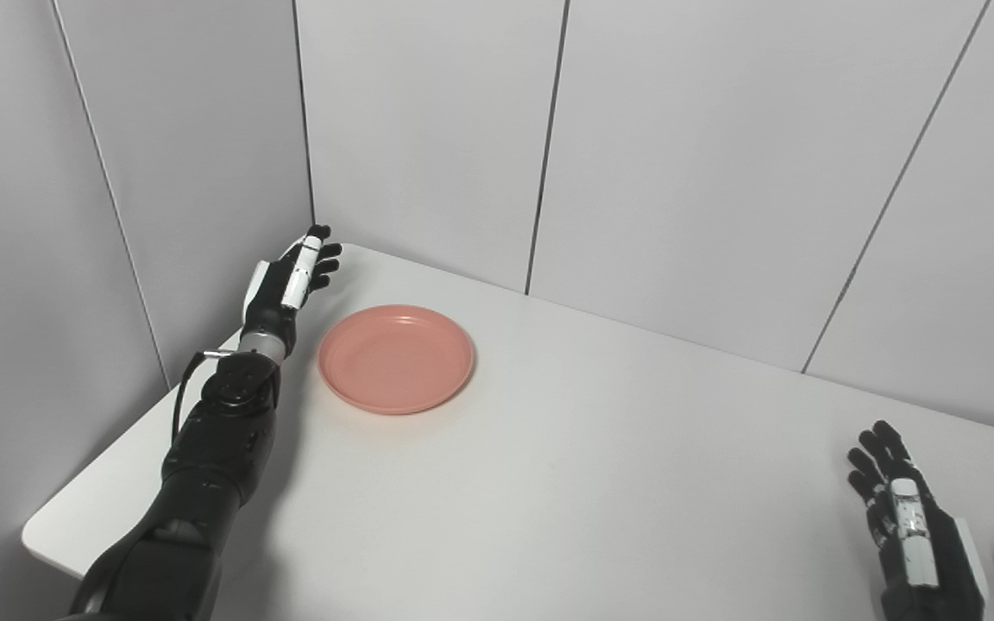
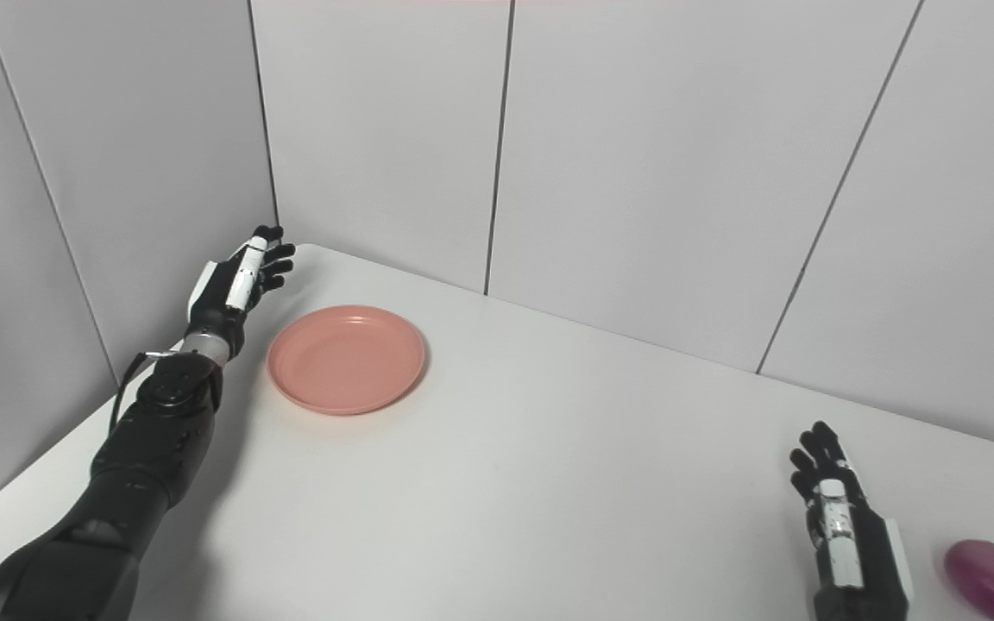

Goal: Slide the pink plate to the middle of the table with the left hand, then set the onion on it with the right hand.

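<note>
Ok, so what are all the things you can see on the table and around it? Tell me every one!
plate: one, pink, empty, far left part of the table, beside the left hand.
onion: one, purple, near right corner of the table, right of the right hand.
table: one, white, fills the lower picture.
wall panels: grey, behind and left of the table.
left hand: one, black and white, open, left of the plate, not touching it.
right hand: one, black and white, open, holding nothing.

Left hand (image 1: pixel 290 280), right hand (image 2: pixel 846 526); empty, fingers apart
</note>
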